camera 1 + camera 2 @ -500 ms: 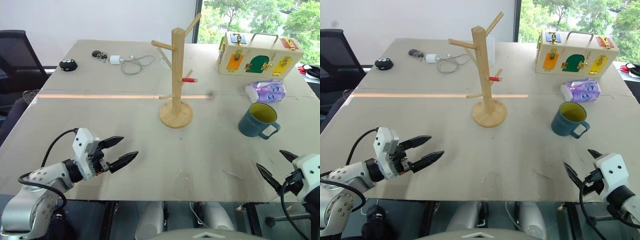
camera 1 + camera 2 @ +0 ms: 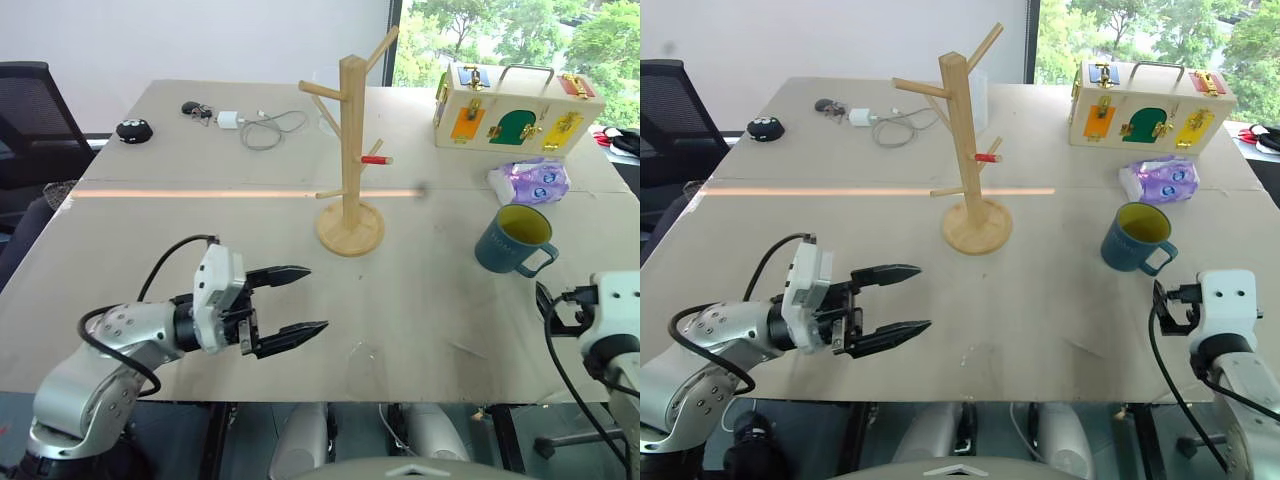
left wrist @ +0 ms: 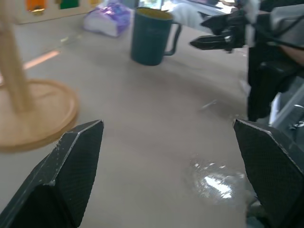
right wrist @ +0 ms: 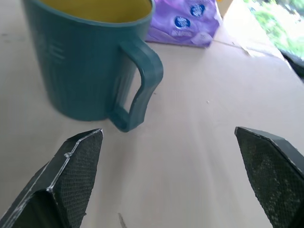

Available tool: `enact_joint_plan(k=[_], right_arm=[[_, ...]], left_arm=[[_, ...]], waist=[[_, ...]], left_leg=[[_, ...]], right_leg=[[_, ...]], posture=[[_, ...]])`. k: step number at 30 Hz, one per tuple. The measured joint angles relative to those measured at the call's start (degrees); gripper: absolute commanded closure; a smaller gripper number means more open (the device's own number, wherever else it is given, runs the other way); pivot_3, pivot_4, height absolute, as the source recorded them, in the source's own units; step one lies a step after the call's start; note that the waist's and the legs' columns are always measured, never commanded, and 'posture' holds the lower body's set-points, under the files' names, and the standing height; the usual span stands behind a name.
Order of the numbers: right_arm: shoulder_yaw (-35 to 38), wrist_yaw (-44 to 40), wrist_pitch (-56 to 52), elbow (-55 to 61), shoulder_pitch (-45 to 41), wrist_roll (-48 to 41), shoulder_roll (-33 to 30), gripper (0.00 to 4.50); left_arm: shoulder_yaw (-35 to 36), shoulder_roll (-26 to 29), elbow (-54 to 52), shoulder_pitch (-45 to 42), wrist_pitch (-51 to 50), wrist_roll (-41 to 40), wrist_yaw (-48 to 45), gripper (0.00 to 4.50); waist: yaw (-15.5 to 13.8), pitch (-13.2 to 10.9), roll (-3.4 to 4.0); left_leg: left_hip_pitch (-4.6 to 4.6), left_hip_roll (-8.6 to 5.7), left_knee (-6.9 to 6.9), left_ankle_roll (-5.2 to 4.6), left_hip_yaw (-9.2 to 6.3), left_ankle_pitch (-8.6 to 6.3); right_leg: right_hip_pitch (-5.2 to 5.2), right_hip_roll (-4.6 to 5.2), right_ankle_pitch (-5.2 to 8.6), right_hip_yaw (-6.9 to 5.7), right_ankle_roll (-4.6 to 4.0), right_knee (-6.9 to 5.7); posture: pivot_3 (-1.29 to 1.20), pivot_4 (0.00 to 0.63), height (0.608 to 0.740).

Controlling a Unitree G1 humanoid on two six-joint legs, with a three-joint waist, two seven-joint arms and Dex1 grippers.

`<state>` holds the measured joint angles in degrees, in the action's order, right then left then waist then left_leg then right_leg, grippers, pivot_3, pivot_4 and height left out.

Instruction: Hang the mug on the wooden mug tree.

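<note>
While nothing is being held yet, the scene is reading like this:

Mug: one teal-blue mug (image 2: 514, 240) with a yellow-green inside is standing upright on the tabletop (image 2: 200, 250), well to the right of the tree, just in front of a purple tissue pack (image 2: 531, 182); its loop handle is pointing toward the robot's right side.
Mug tree: one wooden mug tree (image 2: 351, 150) is standing on its round base near the middle of the tabletop, with several angled pegs, one red-tipped.
Right gripper: the right gripper (image 4: 175, 175) is moving in toward the mug with its fingers (image 4: 76, 175) spread wide and empty, the handle lying ahead between them.
Left gripper: the left gripper (image 2: 292, 300) is hovering over the front of the tabletop, fingers released, grasping nothing.
Handling: the mug is looking stiff, glazed and probably slippery and breakable, with some weight; I am judging the handle side as the better hold.
Other things: one colourful latch box (image 2: 517, 108), one charger with cable (image 2: 256, 124).
</note>
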<state>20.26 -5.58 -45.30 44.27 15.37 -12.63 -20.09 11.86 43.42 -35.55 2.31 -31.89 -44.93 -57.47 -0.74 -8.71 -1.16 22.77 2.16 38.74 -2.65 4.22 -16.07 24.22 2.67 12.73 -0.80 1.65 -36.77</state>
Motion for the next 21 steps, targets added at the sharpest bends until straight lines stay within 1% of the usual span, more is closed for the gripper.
enact_joint_plan(k=[4,7,8,9,10,12,21], right_arm=[[-2.1,2.6,-4.1,0.0,-3.2,0.4,3.4,0.00],[-3.0,3.9,-5.2,-0.2,-4.6,0.5,6.0,0.00],[-3.4,4.2,-5.2,-0.6,-5.0,0.7,6.5,0.51],[-3.5,4.6,-5.1,-1.0,-5.3,1.0,7.0,0.78],[-3.6,4.9,-4.8,-1.6,-5.6,1.2,7.3,1.21],[-3.6,5.0,-4.1,-2.9,-6.0,1.9,7.4,2.23],[-3.9,6.1,-0.4,-9.9,-11.1,4.3,8.1,2.23]], left_arm=[[-1.2,0.0,-0.3,-2.5,-0.7,-1.3,0.3,0.02],[-1.2,0.0,-0.3,-3.1,-0.8,-1.4,1.0,0.02],[-1.2,0.0,-0.3,-3.2,-0.8,-1.4,1.3,0.00],[-1.2,0.0,-0.3,-3.2,-0.9,-1.4,1.5,0.00],[-1.2,0.0,-0.3,-3.2,-0.9,-1.4,1.6,0.00],[-1.2,0.0,-0.3,-3.1,-0.9,-1.4,1.9,0.00],[-0.6,0.4,-1.2,-1.5,-1.0,-1.6,2.7,0.00]], waist=[[0.0,0.0,0.00],[0.1,0.0,0.00],[0.1,0.0,0.00],[0.1,0.0,0.00],[0.1,0.0,0.00],[0.1,0.0,0.00],[0.2,0.0,0.01]], left_leg=[[-0.01,-0.03,0.00,-0.06,0.07,-0.02],[-0.04,-0.04,0.00,-0.08,0.10,-0.03],[-0.05,-0.04,0.00,-0.09,0.10,-0.04],[-0.05,-0.04,0.00,-0.09,0.10,-0.03],[-0.05,-0.04,0.00,-0.08,0.10,-0.03],[-0.05,-0.04,0.00,-0.07,0.10,-0.02],[-0.06,-0.03,0.00,-0.01,0.10,0.01]], right_leg=[[0.00,-0.02,0.01,-0.03,0.03,0.01],[0.00,-0.03,0.02,-0.03,0.07,0.00],[0.00,-0.04,0.03,-0.02,0.08,0.00],[0.00,-0.05,0.03,-0.02,0.09,0.00],[0.00,-0.05,0.03,-0.02,0.08,0.00],[0.00,-0.06,0.02,-0.03,0.06,0.00],[0.00,-0.08,0.00,-0.02,0.04,-0.02]], posture=[[0.00,0.150,0.740],[0.00,0.150,0.740],[0.00,0.150,0.740],[0.00,0.150,0.740],[0.00,0.150,0.740],[0.00,0.150,0.740],[0.00,0.150,0.740]])
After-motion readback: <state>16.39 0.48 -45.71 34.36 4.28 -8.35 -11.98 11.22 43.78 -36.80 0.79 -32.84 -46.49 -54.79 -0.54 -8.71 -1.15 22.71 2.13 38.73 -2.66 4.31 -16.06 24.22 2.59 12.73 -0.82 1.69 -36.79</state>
